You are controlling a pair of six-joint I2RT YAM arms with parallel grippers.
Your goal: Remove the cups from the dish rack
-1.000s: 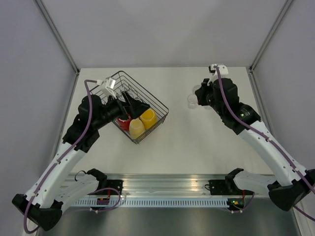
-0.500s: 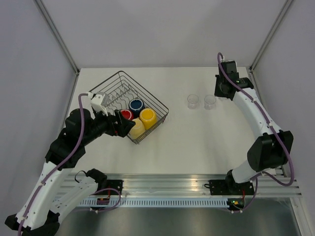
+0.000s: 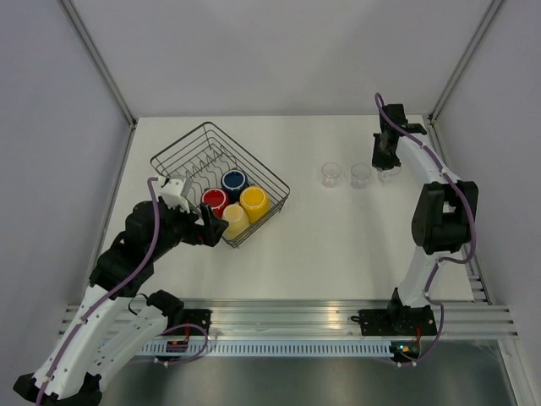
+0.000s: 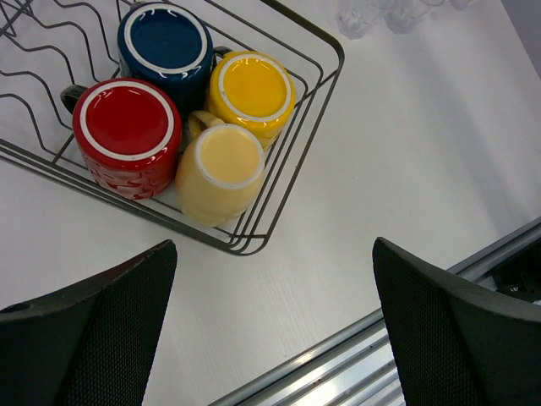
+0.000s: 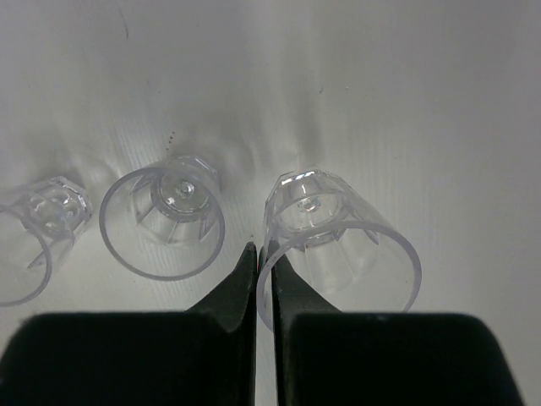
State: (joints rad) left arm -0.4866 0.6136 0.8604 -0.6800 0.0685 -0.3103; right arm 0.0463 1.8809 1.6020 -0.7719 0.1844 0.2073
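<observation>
The dark wire dish rack (image 3: 182, 155) stands on the table's left half. In its near corner sit four upside-down mugs: red (image 3: 214, 200), dark blue (image 3: 234, 180), orange-yellow (image 3: 254, 200) and pale cream (image 3: 235, 220). They also show in the left wrist view: red (image 4: 127, 123), blue (image 4: 163, 41), orange-yellow (image 4: 252, 87), cream (image 4: 221, 161). My left gripper (image 3: 211, 230) is wide open and empty just outside the rack's near corner (image 4: 254, 245). My right gripper (image 3: 385, 161) is shut on the rim of a clear tumbler (image 5: 338, 245), right of two other tumblers (image 5: 165, 220) (image 5: 34, 233).
The two free tumblers (image 3: 331, 174) (image 3: 361, 175) stand in a row at the far right of the table. A metal rail (image 3: 287, 317) runs along the near edge. Grey walls enclose the table, and the right one is close to my right arm.
My left arm has drawn back out of the rack toward the near edge, empty. My right arm has swung to the far right and now holds a third tumbler beside the two others.
</observation>
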